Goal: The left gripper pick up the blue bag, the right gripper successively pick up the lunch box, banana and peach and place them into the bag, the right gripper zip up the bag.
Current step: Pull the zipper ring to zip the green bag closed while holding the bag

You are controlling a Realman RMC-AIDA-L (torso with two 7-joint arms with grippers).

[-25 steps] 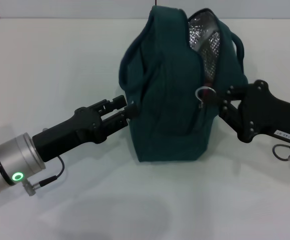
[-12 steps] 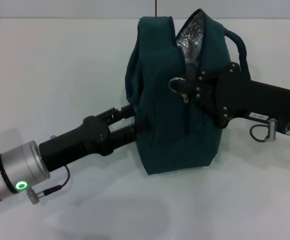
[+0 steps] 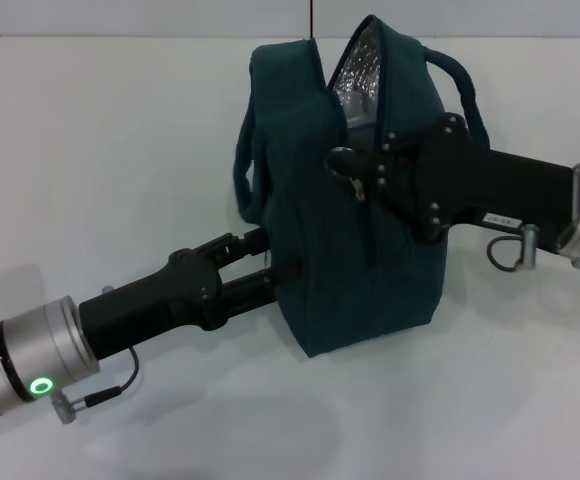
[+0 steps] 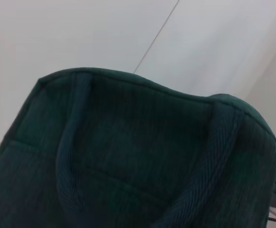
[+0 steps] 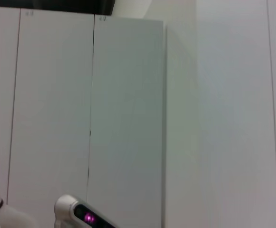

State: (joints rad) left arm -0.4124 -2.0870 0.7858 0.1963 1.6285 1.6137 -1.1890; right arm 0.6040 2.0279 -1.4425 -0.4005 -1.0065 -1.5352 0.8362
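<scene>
The blue bag (image 3: 355, 270) stands upright mid-table, its top partly unzipped so the silver foil lining (image 3: 355, 85) shows. From the lower left, my left gripper (image 3: 270, 255) reaches in and is open against the bag's side below one loop handle (image 3: 242, 170). My right gripper (image 3: 355, 172) comes from the right, across the bag's front, shut on the metal zipper pull (image 3: 342, 158). The left wrist view is filled with the bag's teal fabric (image 4: 128, 156) and a handle. The lunch box, banana and peach are out of view.
The white table (image 3: 120, 130) stretches around the bag on all sides. The right wrist view shows only pale wall panels (image 5: 128, 118) and a small white device with a pink light (image 5: 85, 217).
The bag has swung and shifted left, its base now nearer me. The right gripper travelled left along the zipper with the pull, and less foil shows. The left gripper stayed on the bag's side.
</scene>
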